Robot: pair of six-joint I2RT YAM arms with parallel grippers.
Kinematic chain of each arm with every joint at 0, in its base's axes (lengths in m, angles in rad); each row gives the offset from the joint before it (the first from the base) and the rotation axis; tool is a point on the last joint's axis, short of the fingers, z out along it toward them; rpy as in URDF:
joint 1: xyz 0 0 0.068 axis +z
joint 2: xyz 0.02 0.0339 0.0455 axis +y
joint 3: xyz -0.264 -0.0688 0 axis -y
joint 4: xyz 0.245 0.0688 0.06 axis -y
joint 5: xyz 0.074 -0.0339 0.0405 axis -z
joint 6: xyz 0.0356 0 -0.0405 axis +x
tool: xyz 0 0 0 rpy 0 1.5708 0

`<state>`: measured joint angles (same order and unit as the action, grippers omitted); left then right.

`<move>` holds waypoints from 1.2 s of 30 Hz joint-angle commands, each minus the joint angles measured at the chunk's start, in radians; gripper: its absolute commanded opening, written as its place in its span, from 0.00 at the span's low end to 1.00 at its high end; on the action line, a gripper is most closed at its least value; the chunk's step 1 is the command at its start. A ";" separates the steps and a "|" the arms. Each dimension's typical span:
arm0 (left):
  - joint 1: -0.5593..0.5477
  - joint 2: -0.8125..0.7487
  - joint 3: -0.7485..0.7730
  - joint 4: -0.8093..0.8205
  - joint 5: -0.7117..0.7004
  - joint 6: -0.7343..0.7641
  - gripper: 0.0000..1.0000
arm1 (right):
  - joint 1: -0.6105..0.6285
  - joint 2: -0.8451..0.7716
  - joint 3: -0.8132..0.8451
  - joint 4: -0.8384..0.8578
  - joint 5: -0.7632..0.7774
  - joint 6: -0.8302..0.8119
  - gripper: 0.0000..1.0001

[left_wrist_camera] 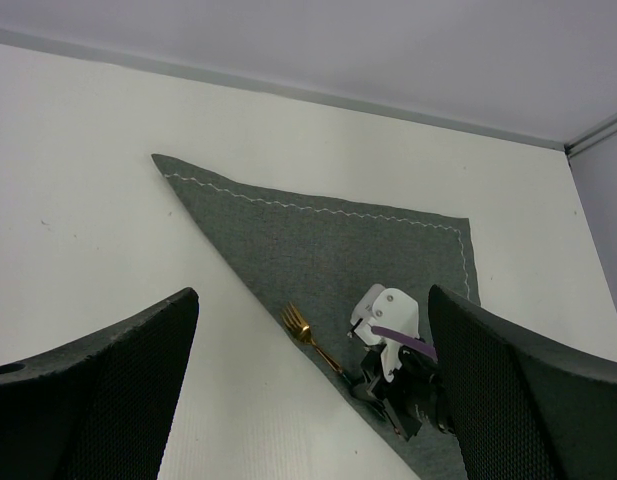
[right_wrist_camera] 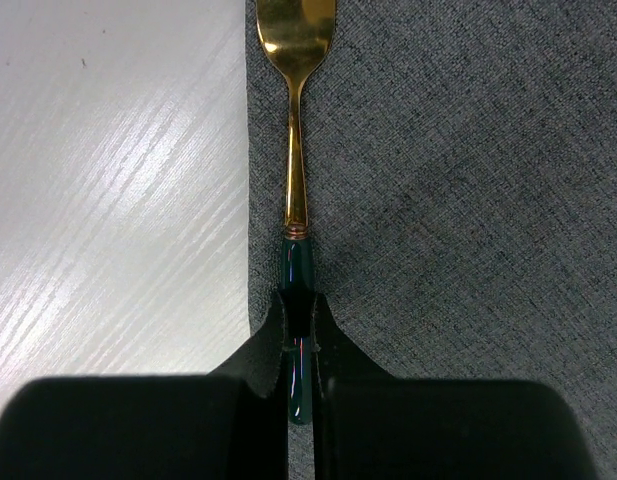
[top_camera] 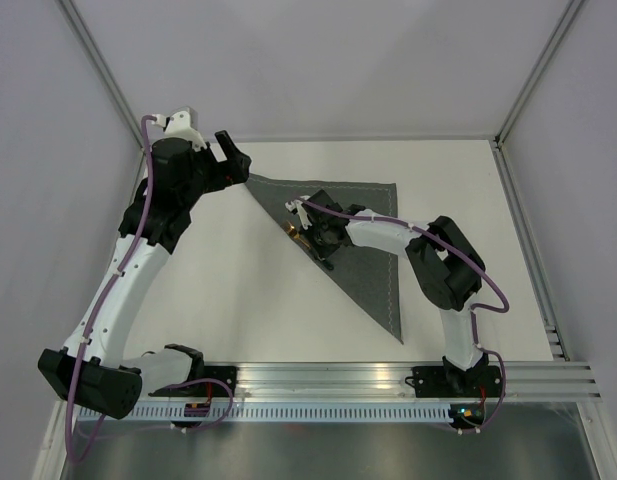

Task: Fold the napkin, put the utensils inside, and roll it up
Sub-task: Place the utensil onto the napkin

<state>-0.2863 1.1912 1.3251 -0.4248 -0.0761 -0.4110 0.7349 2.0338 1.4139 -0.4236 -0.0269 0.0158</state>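
Napkin [top_camera: 363, 235] lies folded into a triangle on the white bench [top_camera: 238, 300] in the top view, with the left fingers [top_camera: 231, 150] near its far-left corner. From the left wrist, those fingers are spread wide, and the gold fork [left_wrist_camera: 306, 332] lies along the folded edge. The right wrist view shows the right fingers [right_wrist_camera: 273, 345] clenched on the fork's dark handle

Napkin [top_camera: 363, 215]: dark grey, fine woven texture, pale dashed stitch line along far and right edges. Fork [right_wrist_camera: 296, 170]: gold head, dark green-black handle. Table [right_wrist_camera: 108, 200]: white, faint streaked grain. Arms [top_camera: 126, 275]: white and black, purple cables [left_wrist_camera: 403, 338]
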 commanded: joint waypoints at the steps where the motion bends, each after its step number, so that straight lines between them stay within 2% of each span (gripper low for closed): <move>1: 0.007 -0.002 0.036 -0.003 0.002 -0.008 1.00 | -0.008 -0.024 0.002 0.013 0.021 0.024 0.00; 12: 0.009 0.008 0.040 -0.003 0.009 -0.011 1.00 | -0.038 -0.017 0.005 0.014 0.001 0.023 0.01; 36: 0.009 0.016 0.033 -0.002 0.010 -0.011 1.00 | -0.026 0.011 0.034 -0.014 -0.041 0.050 0.00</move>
<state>-0.2825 1.2045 1.3251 -0.4248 -0.0753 -0.4110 0.7033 2.0361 1.4147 -0.4263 -0.0566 0.0406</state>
